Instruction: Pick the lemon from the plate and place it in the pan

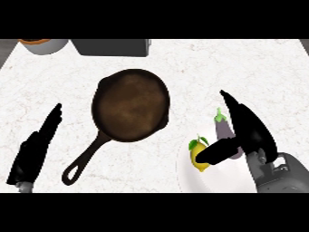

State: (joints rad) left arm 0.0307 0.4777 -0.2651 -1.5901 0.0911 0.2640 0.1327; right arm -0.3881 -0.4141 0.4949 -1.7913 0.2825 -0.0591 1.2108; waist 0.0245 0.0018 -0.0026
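Head view looks steeply down on a white, faintly veined marble-like table [250,63]. Near its middle lies a round, dark brown cast-iron pan [131,105] with a dull, mottled inside and a long black handle running toward the lower left, ending in a loop. At the lower right sits a smooth white round plate [224,179], and on it rest a small oval yellow lemon [198,158] with a green leaf at its top and, just beside it, a glossy purple eggplant [223,129] with a green cap. The right robot hand [247,131], matte black on a grey forearm, hangs over the plate with its long fingers straight and spread away from the thumb; the thumb tip [210,155] lies across the front of the lemon, without closing round it. The left robot hand [36,145] rests at the left edge, fingers straight and together. At the far edge stand a grey boxy object [111,46] and a pale round bowl with a brown rim [44,45].
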